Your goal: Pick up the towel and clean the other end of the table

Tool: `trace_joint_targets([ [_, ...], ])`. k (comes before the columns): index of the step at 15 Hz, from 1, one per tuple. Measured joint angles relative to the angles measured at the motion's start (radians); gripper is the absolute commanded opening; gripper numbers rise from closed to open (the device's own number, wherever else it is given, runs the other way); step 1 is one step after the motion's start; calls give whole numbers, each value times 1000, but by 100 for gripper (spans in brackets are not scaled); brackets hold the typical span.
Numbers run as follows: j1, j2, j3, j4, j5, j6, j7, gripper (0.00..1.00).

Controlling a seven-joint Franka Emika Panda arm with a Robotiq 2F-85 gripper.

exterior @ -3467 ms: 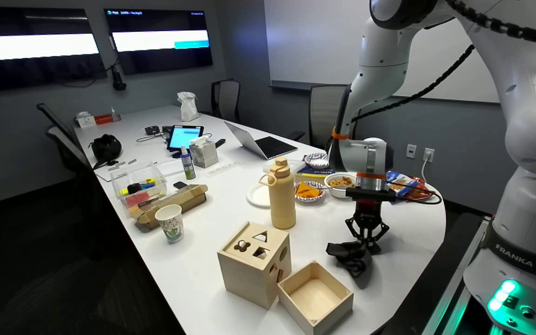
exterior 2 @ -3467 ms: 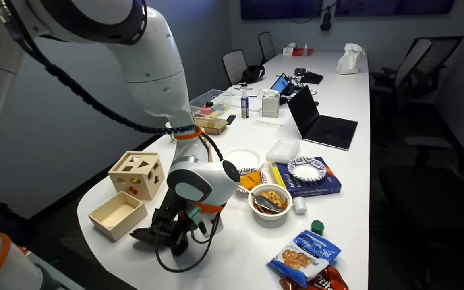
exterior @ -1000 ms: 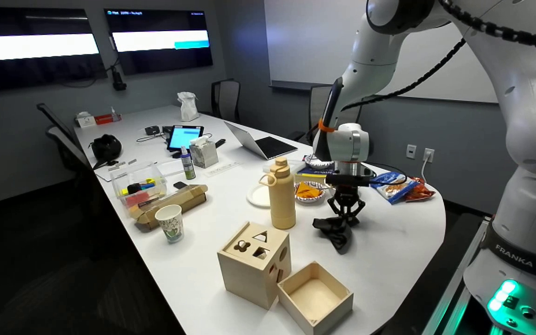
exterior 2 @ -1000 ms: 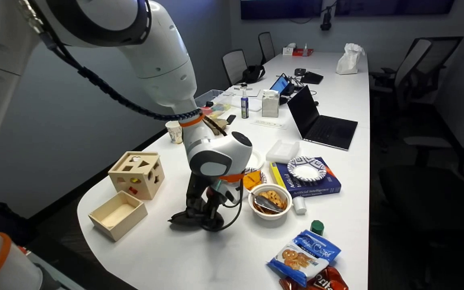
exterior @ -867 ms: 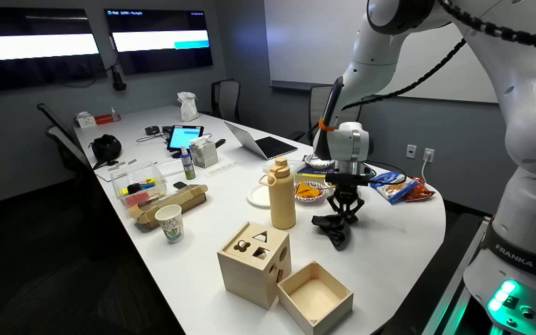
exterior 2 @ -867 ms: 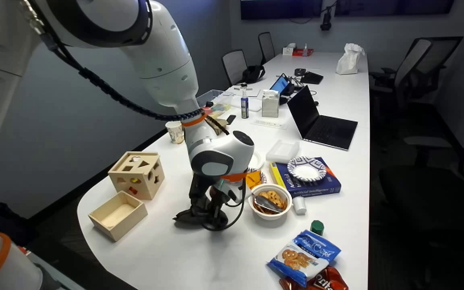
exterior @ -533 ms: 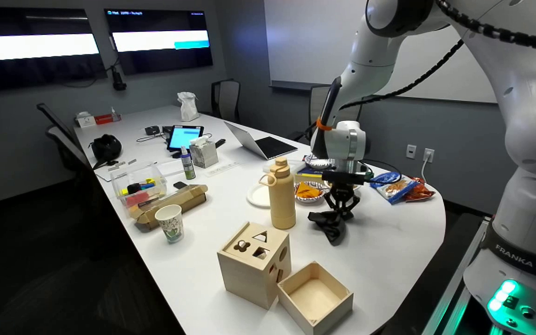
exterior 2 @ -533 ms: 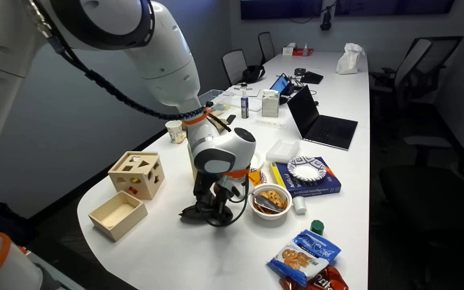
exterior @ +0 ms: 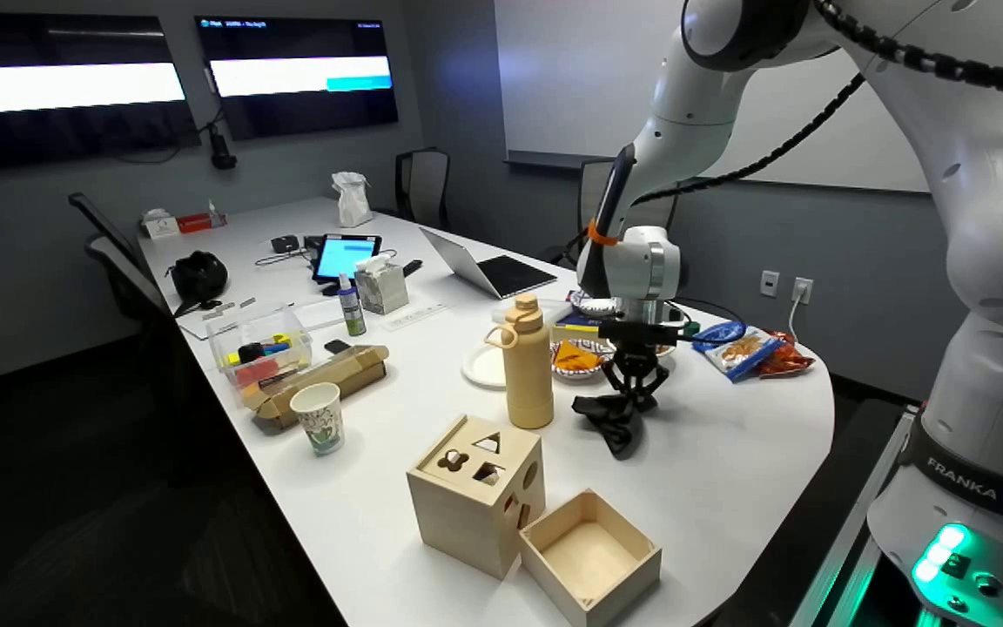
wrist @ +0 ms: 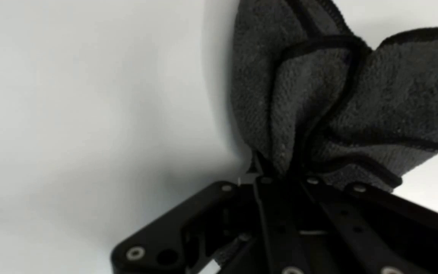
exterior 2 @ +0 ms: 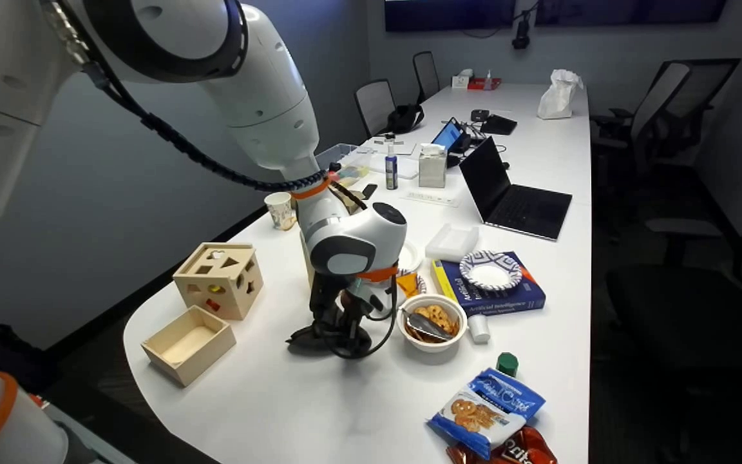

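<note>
The dark towel point(wrist: 318, 87) lies bunched, apparently touching the near end of the surface point(exterior: 710, 488), right of the bottle point(exterior: 528, 370) in an exterior view; the gripper point(wrist: 287, 179) is closed on one fold. Pickup looks done; wiping is probably under way. Readable: "Artificial" on the blue book point(exterior 2: 500, 299), "FRANKA" on the arm base point(exterior: 972, 492).
</note>
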State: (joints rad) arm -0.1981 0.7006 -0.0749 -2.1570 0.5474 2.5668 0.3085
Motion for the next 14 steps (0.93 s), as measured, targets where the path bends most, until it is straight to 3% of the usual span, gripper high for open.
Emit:
trace_joint_targets([
  [7,-80,-43,-9,-112,84,-1,-27,2],
  [14,-208,-84,-83,-234,245,49,-125,2],
])
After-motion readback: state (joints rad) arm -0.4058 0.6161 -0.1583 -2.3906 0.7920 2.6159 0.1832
